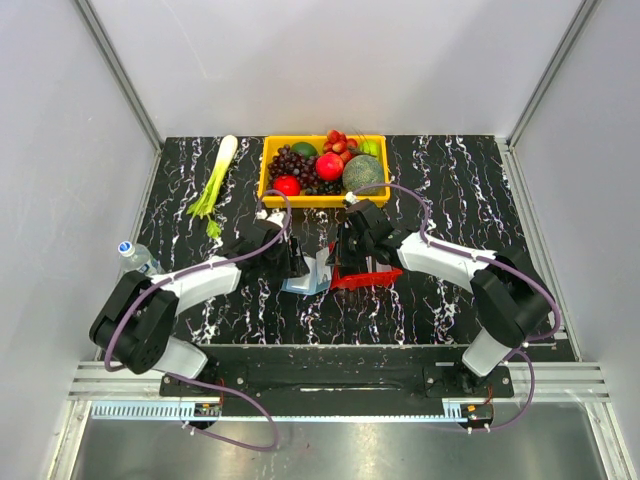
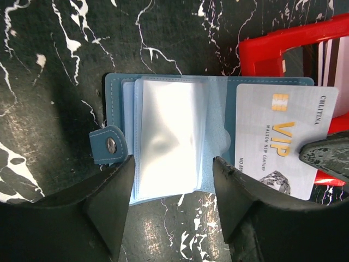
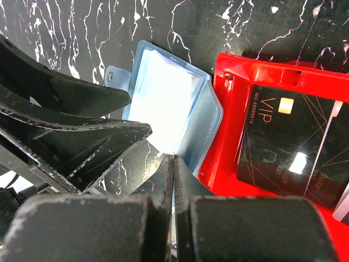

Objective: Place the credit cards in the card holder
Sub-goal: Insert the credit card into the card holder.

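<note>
The blue card holder point(image 2: 163, 142) lies open on the black marbled table, its clear pockets facing up. My left gripper point(image 2: 173, 161) is open, its fingers astride the holder's near edge without pinching it. A white VIP credit card point(image 2: 272, 136) lies over the holder's right half and reaches across the red tray. My right gripper point(image 3: 173, 158) is shut on that card, which shows edge-on between its fingers. Dark credit cards point(image 3: 283, 136) rest in the red tray point(image 3: 223, 109). From above, both grippers point(image 1: 295, 262) point(image 1: 338, 262) meet over the holder point(image 1: 305, 278).
A yellow basket point(image 1: 268, 180) of fruit stands at the back centre, just behind the grippers. A green leek point(image 1: 215, 180) lies at the back left. A water bottle point(image 1: 140, 258) sits at the table's left edge.
</note>
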{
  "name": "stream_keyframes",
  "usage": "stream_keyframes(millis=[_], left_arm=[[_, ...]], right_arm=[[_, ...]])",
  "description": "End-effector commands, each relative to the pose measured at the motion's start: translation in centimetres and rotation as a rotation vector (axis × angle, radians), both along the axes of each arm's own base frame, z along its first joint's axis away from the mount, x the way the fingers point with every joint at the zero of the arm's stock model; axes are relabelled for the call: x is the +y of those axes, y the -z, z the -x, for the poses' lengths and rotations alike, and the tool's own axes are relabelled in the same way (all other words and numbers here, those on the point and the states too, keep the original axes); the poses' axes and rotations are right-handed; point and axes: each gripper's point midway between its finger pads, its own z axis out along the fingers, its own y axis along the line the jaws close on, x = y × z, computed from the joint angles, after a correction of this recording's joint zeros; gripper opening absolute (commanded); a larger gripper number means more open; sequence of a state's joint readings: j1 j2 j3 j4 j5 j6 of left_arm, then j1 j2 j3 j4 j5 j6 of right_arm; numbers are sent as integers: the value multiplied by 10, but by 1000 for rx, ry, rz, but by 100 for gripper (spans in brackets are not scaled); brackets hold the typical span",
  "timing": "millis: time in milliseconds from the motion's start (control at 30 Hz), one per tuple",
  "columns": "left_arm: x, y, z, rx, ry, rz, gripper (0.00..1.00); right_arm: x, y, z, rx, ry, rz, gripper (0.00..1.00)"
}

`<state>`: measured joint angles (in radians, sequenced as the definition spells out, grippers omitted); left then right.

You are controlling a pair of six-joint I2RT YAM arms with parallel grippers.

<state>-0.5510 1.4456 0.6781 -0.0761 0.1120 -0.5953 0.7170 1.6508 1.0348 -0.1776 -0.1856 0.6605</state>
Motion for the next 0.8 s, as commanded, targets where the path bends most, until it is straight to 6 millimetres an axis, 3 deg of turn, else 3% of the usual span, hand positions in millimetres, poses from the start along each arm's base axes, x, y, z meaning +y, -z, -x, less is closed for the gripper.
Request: stream_keyframes(millis=[0, 367, 533, 767], left_arm=[[1, -18, -13, -81, -22, -2, 63], [-17, -11, -8, -38, 48, 52, 61], [-17, 0, -7, 4, 41, 28, 60], [-30, -12, -5, -17, 86, 91, 56]], right_arm=[[6, -12, -4, -29, -7, -44, 0], [5, -12, -3, -28, -6, -45, 0], [5, -14, -3, -32, -5, -44, 0], [4, -12, -4, -36, 5, -37, 0]])
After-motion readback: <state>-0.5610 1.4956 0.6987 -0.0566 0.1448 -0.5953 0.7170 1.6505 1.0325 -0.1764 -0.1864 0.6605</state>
